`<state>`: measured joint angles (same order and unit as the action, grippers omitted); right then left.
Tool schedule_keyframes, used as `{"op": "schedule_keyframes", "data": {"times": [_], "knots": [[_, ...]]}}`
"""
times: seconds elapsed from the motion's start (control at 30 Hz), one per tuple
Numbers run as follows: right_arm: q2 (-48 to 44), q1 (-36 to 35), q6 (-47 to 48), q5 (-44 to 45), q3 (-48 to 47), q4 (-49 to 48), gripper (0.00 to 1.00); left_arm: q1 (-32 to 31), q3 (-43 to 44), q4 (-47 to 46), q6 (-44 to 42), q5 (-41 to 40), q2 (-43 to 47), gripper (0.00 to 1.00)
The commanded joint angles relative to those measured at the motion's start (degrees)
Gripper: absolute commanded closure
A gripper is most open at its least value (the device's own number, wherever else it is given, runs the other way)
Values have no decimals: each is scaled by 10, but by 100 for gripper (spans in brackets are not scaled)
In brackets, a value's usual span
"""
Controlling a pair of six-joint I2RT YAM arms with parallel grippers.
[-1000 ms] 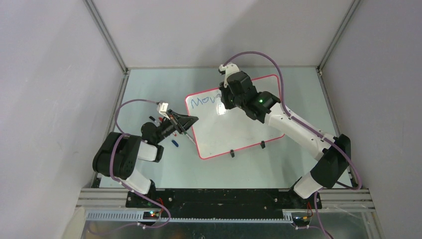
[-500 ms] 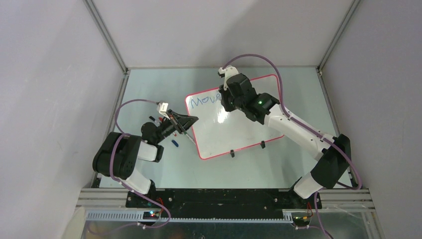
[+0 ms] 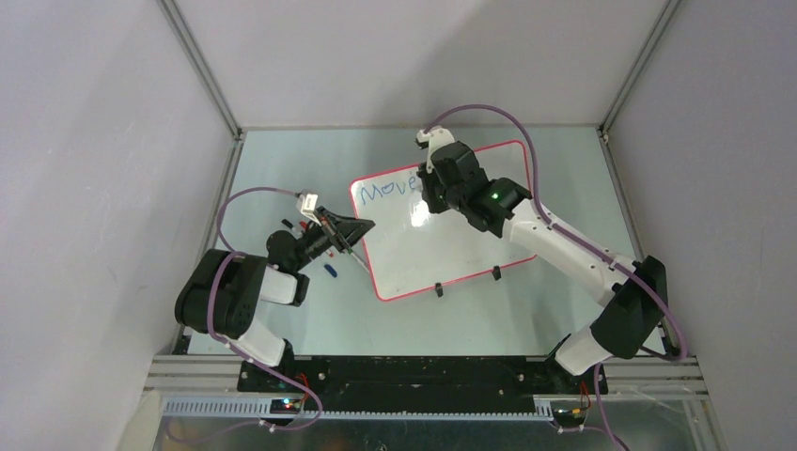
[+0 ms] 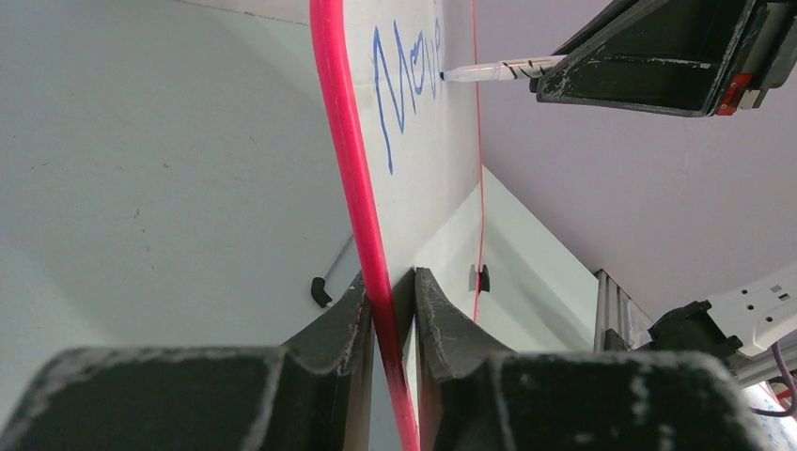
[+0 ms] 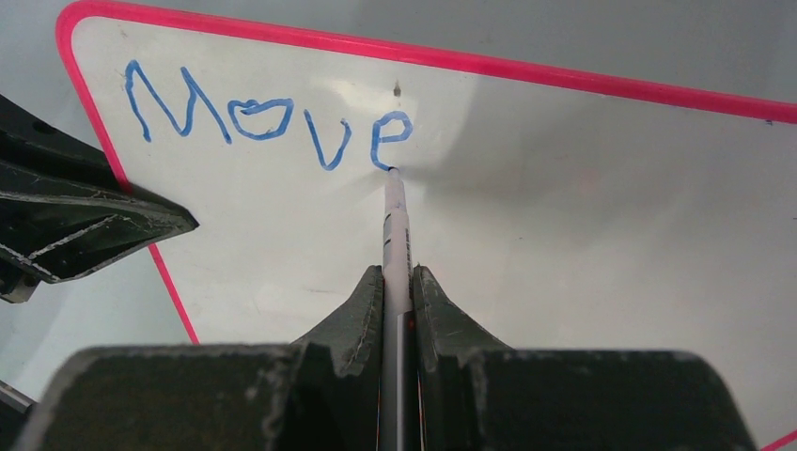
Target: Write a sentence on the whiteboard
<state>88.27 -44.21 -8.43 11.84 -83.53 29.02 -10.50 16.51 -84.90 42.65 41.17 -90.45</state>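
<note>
Pale green tabletop carries the glossy white, pink-framed rectangular whiteboard near its centre. Our left gripper is clamped on the board's left frame edge. Our right gripper pinches a white marker pen, its tip touching the blue handwritten sentence, so far only "Move", at the final e.

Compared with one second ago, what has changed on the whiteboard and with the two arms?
The right gripper, shut on the marker, moved a little to its right along the whiteboard, and the blue word grew from "Mov" to "Move". The left gripper still clamps the board's red-pink edge; the board has not shifted.
</note>
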Motion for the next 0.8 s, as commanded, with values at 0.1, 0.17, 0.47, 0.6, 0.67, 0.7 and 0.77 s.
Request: {"op": "schedule_keyframes", "data": {"times": [0.1,0.17,0.47,0.6,0.67,0.7,0.77], "knots": [[-28,11,-6,12,6,0,100,-7,13,-28,-28,5,2,89],[-37,9,-7,2,8,-2,100,-7,13,-28,-27,5,2,89],[-127,-1,-12,-28,76,-62,100,-7,9,-28,-29,-1,7,73],[-148,-3,-13,-19,101,-74,100,-7,7,-28,-29,-4,8,65],[-151,-3,-19,-12,110,-79,100,-7,4,-28,-28,-6,7,62],[-152,-2,-23,-11,111,-83,100,-7,2,-28,-26,-10,9,62],[-149,-4,-31,-15,111,-93,100,-12,-6,-28,-20,-28,8,62]]}}
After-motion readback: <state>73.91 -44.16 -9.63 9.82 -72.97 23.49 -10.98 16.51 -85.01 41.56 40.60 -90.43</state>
